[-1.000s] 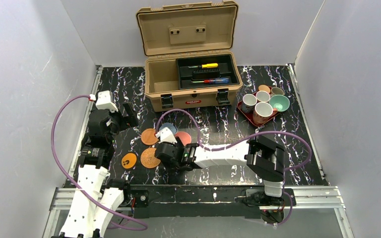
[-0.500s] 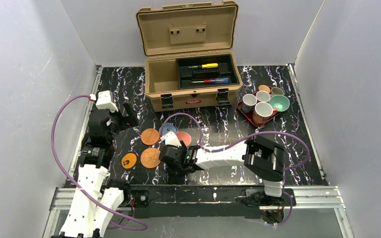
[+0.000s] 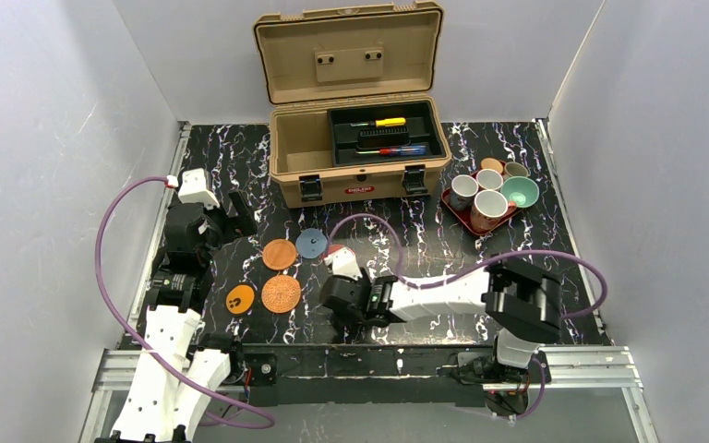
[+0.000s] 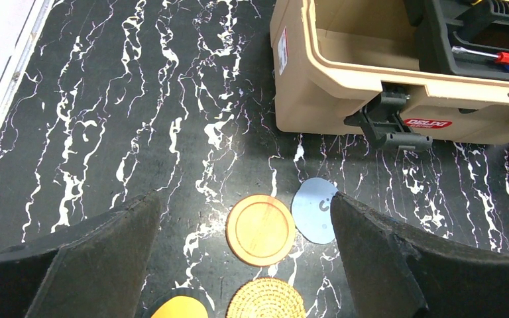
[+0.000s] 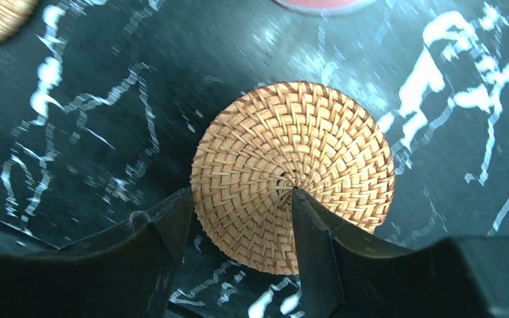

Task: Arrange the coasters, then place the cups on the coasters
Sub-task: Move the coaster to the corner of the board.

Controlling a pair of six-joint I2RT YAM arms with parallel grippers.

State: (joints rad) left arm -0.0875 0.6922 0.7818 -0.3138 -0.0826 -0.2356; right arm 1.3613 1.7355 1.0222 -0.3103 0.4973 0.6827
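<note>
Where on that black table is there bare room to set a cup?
Bare marble lies left of the toolbox, and between its front and the right arm, though a purple cable loops there. Crowded: the coasters cluster and the tray of cups.

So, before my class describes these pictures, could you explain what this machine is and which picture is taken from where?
It is two robot arms bolted to a black table. One picture looks down from above; the other two come from cameras on each wrist. An open toolbox stands at the back, cups sit on a red tray, and round coasters lie near the middle. The left hand is wide open and empty. The right hand has one finger at the edge of a woven coaster and one on top; whether it grips it, I cannot tell.
</note>
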